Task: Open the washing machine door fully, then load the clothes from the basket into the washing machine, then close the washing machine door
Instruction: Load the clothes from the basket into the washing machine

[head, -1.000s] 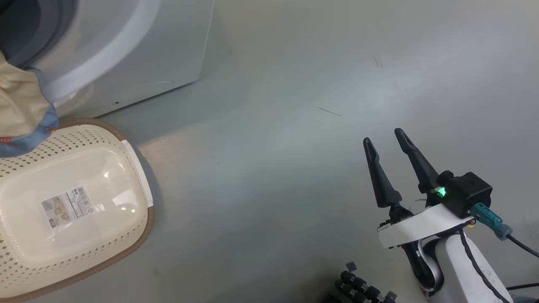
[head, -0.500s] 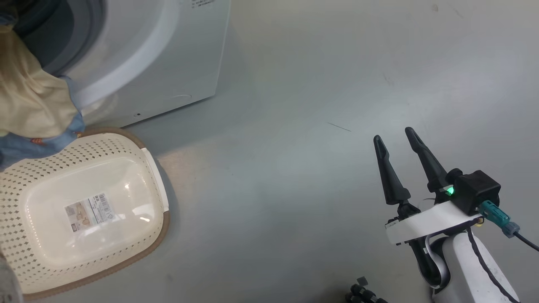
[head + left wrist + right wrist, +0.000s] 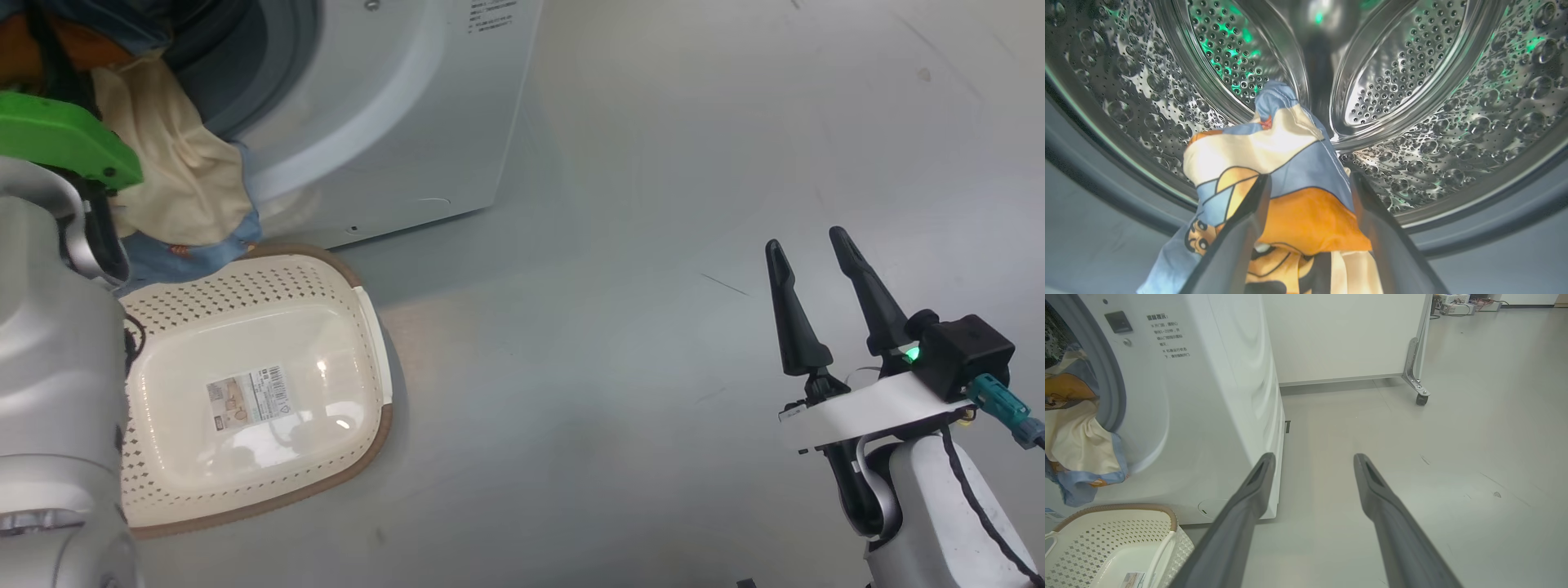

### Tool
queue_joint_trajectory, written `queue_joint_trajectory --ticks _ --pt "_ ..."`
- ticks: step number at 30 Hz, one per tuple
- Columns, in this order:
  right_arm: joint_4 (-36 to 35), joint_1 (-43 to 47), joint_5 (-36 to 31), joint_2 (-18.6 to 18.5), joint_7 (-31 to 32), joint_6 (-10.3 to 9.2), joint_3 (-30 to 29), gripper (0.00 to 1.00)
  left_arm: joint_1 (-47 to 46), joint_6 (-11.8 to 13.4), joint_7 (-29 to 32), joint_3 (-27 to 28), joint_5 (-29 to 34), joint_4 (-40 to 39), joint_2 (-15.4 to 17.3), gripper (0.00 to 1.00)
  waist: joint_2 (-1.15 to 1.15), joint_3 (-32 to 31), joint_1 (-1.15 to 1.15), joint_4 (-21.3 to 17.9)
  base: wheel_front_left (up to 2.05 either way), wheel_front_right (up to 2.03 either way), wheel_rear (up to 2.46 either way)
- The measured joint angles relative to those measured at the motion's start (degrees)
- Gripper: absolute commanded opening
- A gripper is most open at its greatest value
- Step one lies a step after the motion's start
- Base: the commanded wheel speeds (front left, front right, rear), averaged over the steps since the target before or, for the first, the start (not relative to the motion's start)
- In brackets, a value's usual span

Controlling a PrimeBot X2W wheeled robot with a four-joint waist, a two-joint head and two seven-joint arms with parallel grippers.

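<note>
Clothes (image 3: 184, 163) are hanging half out of the washer (image 3: 392, 106) mouth above the basket (image 3: 326, 482), bunching loosely between the parted fingers of the left gripper (image 3: 1309, 177); withdrawing risks snagging and dragging them out. Right gripper (image 3: 806, 239) is idling, fingers parted.

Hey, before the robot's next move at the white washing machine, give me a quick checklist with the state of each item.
1. Cream-white perforated plastic basket empty: ok.
2. Light blue and cream printed clothes fully inside the perforated steel drum: not ok, part hangs out over the grey rubber gasket.
3. Left gripper open: ok, though cloth lies between its fingers.
4. Right gripper open and empty: ok.
</note>
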Motion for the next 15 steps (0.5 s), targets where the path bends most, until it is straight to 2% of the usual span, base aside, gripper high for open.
queue_joint_trajectory --ticks 9,15 --pt "-0.46 -0.63 -0.12 -1.38 0.00 -0.01 -1.96 1.00 5.08 -1.52 -0.51 -1.23 -0.91 -1.03 -6.41 1.00 0.00 -1.18 0.00 5.37 0.00 0.00 0.00" --pt "-0.53 -0.75 -0.60 -1.65 0.00 -0.01 -1.98 1.00 10.30 -2.08 -0.66 -2.43 -0.81 -3.44 -6.89 1.00 0.00 -1.85 0.00 8.69 0.00 0.00 0.00"
